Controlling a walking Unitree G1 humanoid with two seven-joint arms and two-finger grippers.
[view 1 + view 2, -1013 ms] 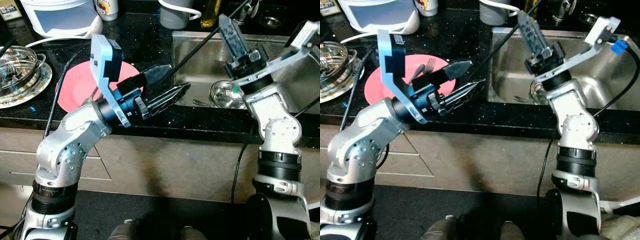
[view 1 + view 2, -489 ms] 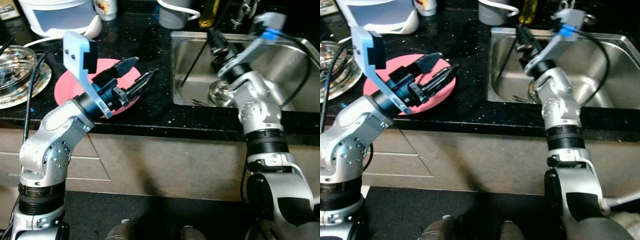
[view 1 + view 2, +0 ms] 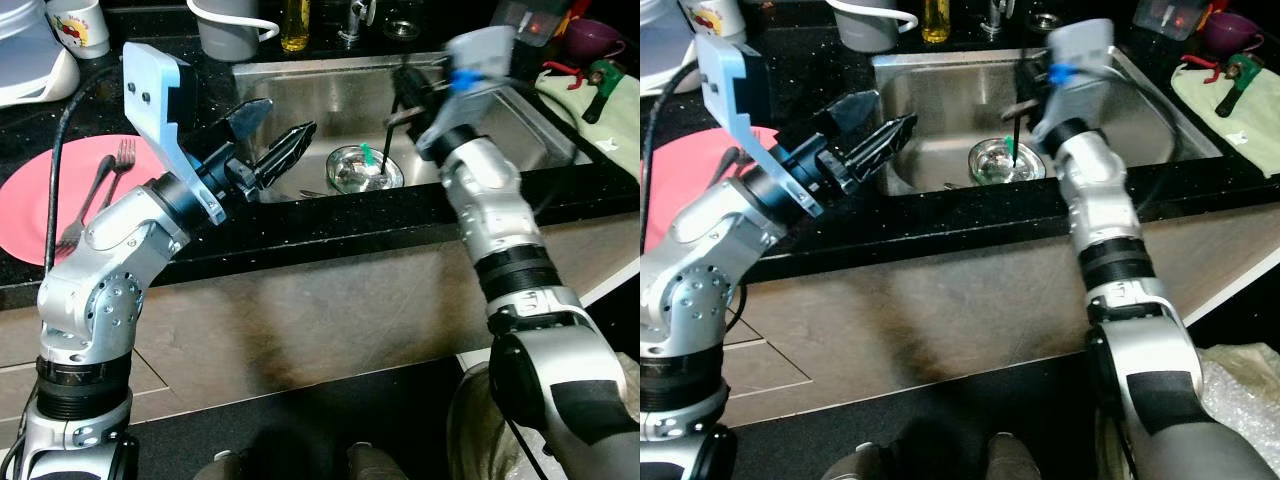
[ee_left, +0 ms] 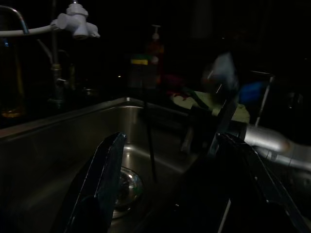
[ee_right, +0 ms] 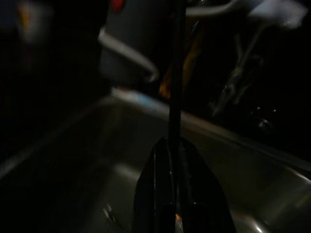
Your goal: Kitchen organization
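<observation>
- The left arm (image 3: 110,260) is bent at the elbow and reaches forward and to the right, its forearm slanting upward.
- The left gripper (image 3: 268,140) hangs in the air with its two black fingers (image 4: 104,170) spread apart, nothing between them.
- The right arm (image 3: 490,215) rises steeply from the lower right and stretches forward; its wrist is blurred.
- The right gripper (image 5: 176,187) has its fingers pressed together around a thin dark rod (image 5: 176,73) that runs upright across the fingers, its lower end down in the sink.

Black counter (image 3: 330,215) (speckled), steel sink (image 3: 310,85)
</observation>
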